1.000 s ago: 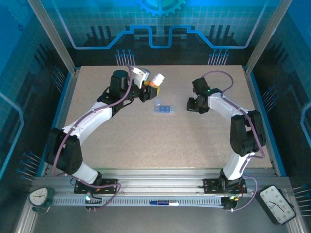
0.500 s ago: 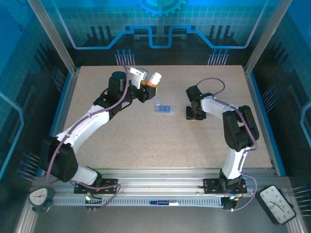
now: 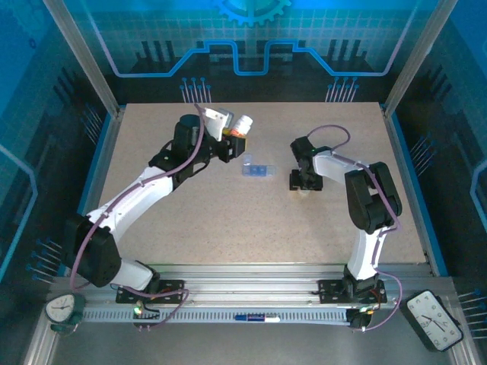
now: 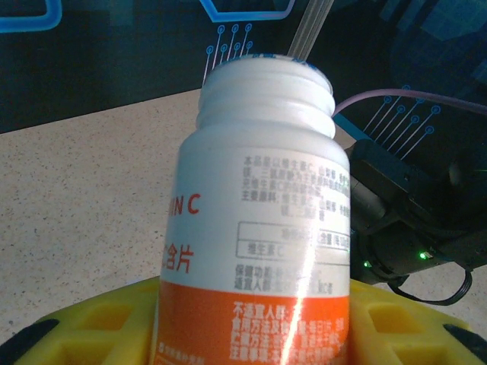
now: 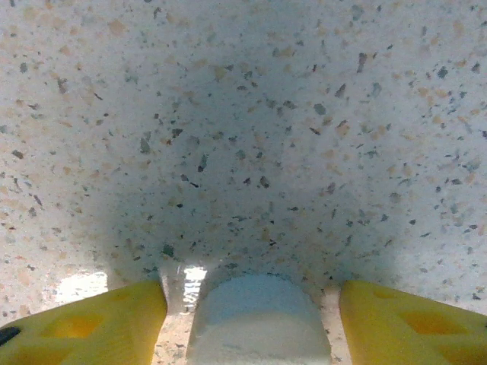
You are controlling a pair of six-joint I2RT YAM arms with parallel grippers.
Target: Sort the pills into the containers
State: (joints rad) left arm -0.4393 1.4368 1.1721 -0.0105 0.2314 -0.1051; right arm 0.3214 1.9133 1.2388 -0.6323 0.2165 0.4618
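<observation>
Overhead, blue walls (image 3: 251,38) ring the speckled tabletop (image 3: 228,228) and pill box (image 3: 257,169).

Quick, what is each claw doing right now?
Left gripper: closed on the pill bottle.
Right gripper: open, with a white cap lying loose between its fingers.

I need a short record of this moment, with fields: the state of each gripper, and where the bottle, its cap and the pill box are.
left gripper: shut on the bottle, holding it tilted above the table
bottle: white and orange, threaded neck bare, no cap on it
right gripper: open, pointing down, right of the pill box
cap: white, apparently lying on the table between the right jaws, a gap on each side
pill box: blue, on the table between the two grippers, touched by neither
</observation>
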